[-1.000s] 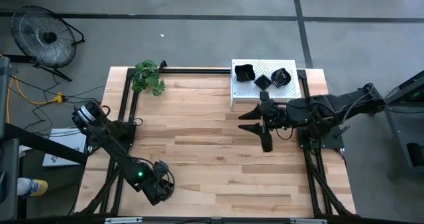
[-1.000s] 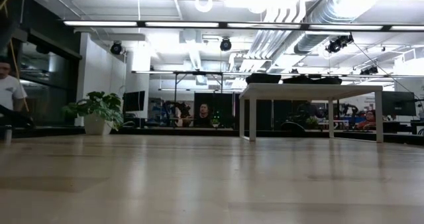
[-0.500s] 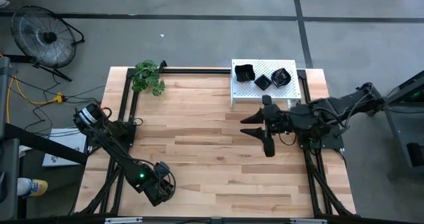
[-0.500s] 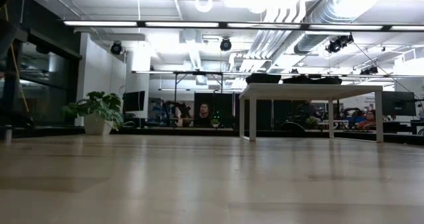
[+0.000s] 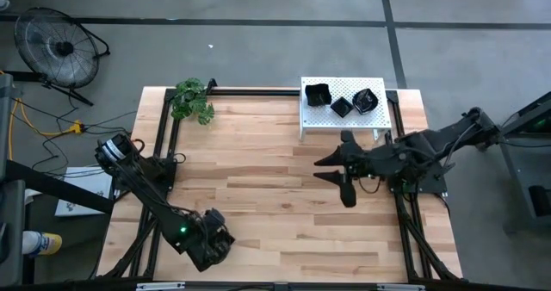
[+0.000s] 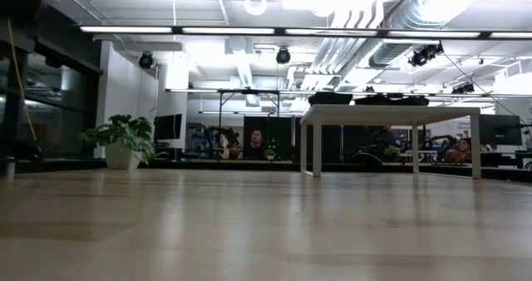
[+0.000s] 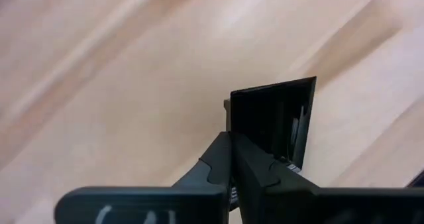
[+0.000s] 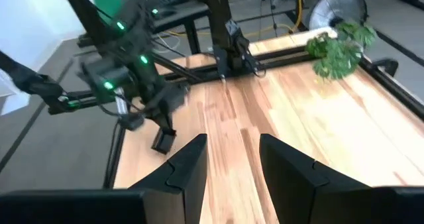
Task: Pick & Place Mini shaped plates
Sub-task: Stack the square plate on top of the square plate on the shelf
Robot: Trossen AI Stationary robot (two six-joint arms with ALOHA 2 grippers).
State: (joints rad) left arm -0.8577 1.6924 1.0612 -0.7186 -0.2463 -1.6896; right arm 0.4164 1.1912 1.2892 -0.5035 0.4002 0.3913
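Down at table level it's basically just the wooden tabletop (image 6: 266, 231) filling the bottom half, pale planks running across. Behind it is a big open room with bright strip lights (image 6: 208, 30) and silver ducting (image 6: 399, 23) on the ceiling. A leafy potted plant (image 6: 123, 140) sits off on the left in a white pot. A white table (image 6: 391, 115) stands right of centre with some dark stuff on top, hard to tell what. A person (image 6: 256, 145) is seated way back in the middle, and a monitor (image 6: 499, 130) shows at the far right.
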